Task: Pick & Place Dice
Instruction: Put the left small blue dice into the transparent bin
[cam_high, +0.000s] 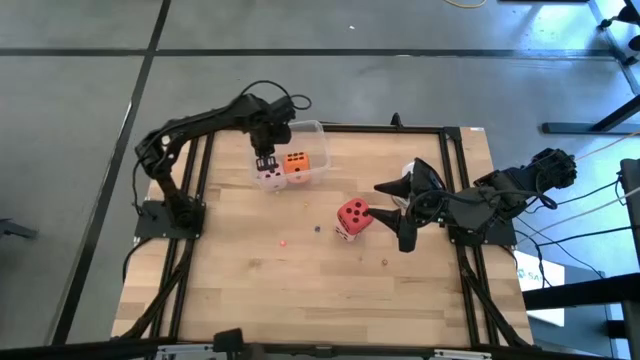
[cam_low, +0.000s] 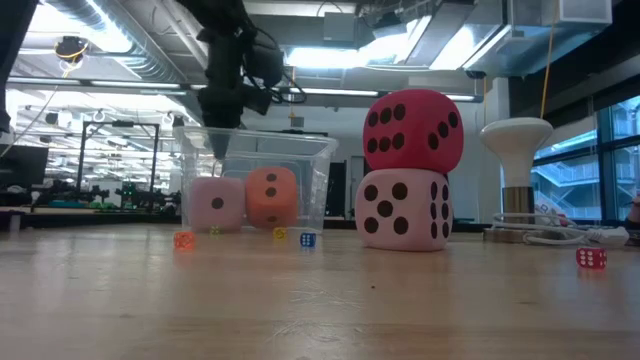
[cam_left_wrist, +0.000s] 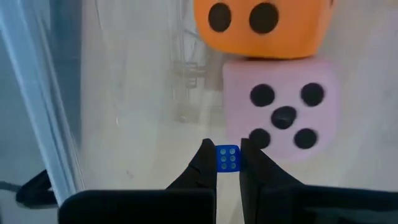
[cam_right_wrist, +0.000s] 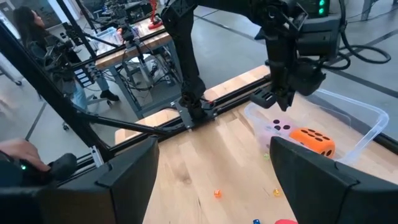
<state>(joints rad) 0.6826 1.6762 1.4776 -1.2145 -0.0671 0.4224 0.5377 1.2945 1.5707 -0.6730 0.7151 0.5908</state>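
Wooden table (cam_high: 250, 290); left claw (cam_left_wrist: 227, 163) hiding tiny blue die (cam_left_wrist: 227, 158)

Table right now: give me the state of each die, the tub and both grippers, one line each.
left gripper: over the clear tub, shut on a tiny blue die
right gripper: open, empty, high above the table
clear tub: upright, no lid on it
orange die: in the tub
pink die: in the tub, touching the orange one
red die: stacked on the pale pink die
pale pink die: on the table, outside the tub
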